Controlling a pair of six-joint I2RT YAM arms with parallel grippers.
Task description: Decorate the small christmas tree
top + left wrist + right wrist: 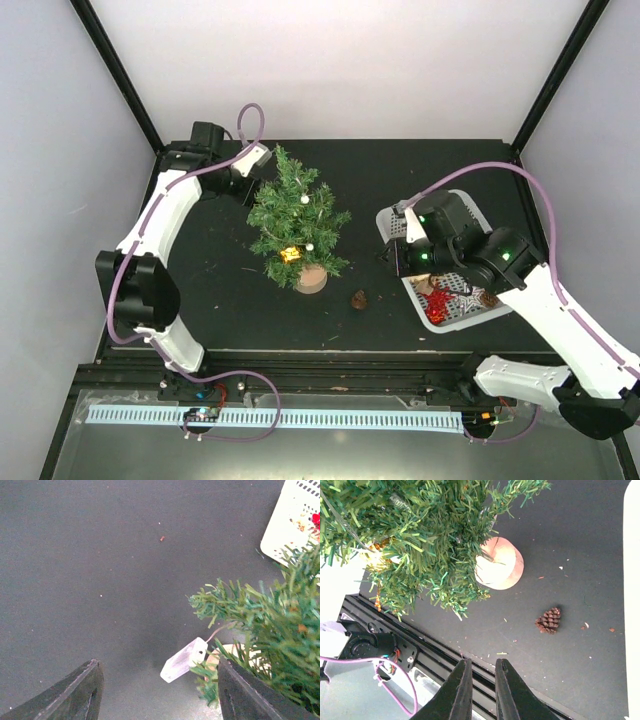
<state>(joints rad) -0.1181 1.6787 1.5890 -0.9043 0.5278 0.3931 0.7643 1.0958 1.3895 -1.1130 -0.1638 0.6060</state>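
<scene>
Left gripper (159, 665): You have it partly open, one dark finger (75, 695) at each lower corner of the left wrist view. It holds nothing. It is held well above the table, at the far-left side of the tree.
Clear plastic tag (184, 659): It hangs on a thin wire between the spread fingers, apart from both and nearer the tree-side one.
Small christmas tree (298, 222): It stands upright near the middle of the dark table (220, 290), between your two arms. Its lowest branches press against the tree-side finger in the left wrist view.
Stump base (311, 279): Round light wood, flat on the table under the tree.
Ornaments on tree: A yellow piece (291, 254) sits low on the near side. Small white balls (303, 200) show higher up.
Pine cone (359, 298): It lies loose on the table, near the stump and between it and the basket.
Right gripper (484, 662): Fingers drawn almost together with only a slit between, and nothing held.
White mesh basket (388, 225): It rests on the right of the table, partly hidden by your right arm. Red pieces (440, 305) lie inside.
</scene>
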